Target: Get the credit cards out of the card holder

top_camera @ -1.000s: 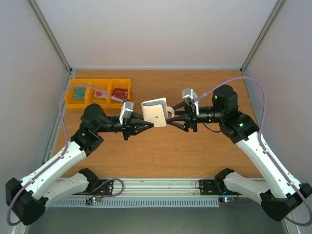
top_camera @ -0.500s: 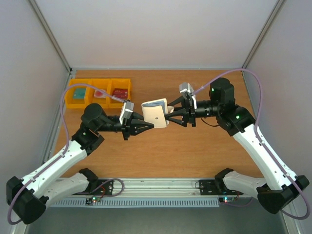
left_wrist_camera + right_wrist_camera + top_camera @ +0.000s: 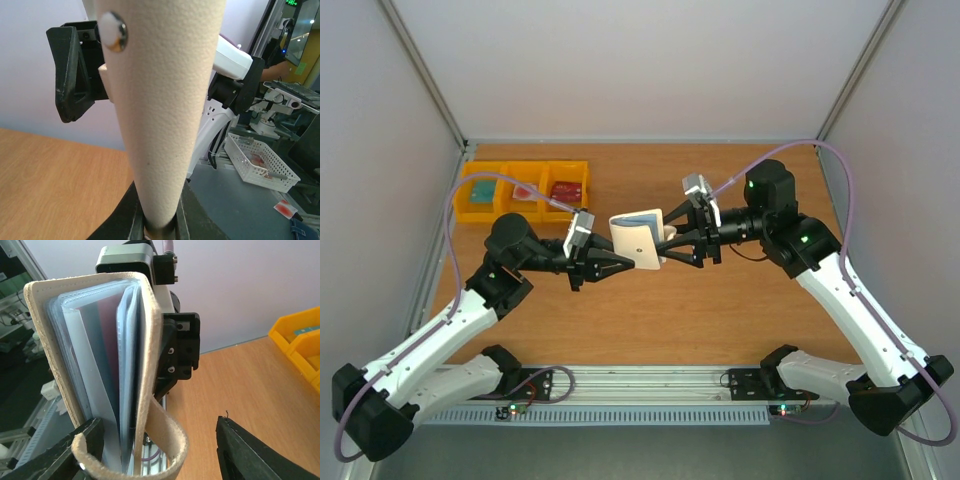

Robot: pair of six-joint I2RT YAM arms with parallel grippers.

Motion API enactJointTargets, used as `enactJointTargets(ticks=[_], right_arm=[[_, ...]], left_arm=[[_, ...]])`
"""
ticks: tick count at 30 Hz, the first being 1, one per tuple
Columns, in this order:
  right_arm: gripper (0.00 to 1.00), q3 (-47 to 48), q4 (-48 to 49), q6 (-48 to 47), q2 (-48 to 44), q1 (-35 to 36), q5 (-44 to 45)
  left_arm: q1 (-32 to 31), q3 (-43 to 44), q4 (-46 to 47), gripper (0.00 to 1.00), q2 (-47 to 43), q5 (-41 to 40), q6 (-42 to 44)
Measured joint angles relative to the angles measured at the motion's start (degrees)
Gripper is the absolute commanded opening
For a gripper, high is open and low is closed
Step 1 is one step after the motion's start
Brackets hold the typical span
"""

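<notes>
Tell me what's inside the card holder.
Inside the card holder: clear blue-grey pockets, with a reddish panel between them, possibly a card. Overlapping sleeves hide any card faces and their count.

The wooden desk (image 3: 650,310) spreads out warm and brown, with pale walls (image 3: 620,70) closing it in on three sides. In the far left corner, three yellow bins (image 3: 525,214) sit side by side in a row, a teal item (image 3: 486,190) lying in the leftmost. A metal rail (image 3: 650,383) runs along the near edge. From the left wrist view, a white perforated basket (image 3: 260,161) sits beyond the desk on a grey surface (image 3: 240,200).

White arms (image 3: 440,335), black fingers (image 3: 255,455), lilac cables (image 3: 445,225)
</notes>
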Motion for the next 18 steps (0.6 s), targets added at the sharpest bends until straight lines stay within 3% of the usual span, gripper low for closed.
enactJointTargets(ticks=[7, 10, 18], right_arm=[[0.66, 0.6, -3.4, -1.6, -0.6, 0.7, 1.6], [0.73, 0.6, -4.0, -1.7, -1.0, 1.0, 2.3], [0.81, 1.0, -7.0, -3.9, -1.0, 2.1, 2.4]], left_arm=[[-0.1, -0.3, 0.0, 0.00, 0.1, 0.9, 0.1], [-0.1, -0.3, 0.0, 0.00, 0.2, 1.1, 0.2], [-0.4, -0.4, -0.4, 0.00, 0.3, 2.4, 0.9]])
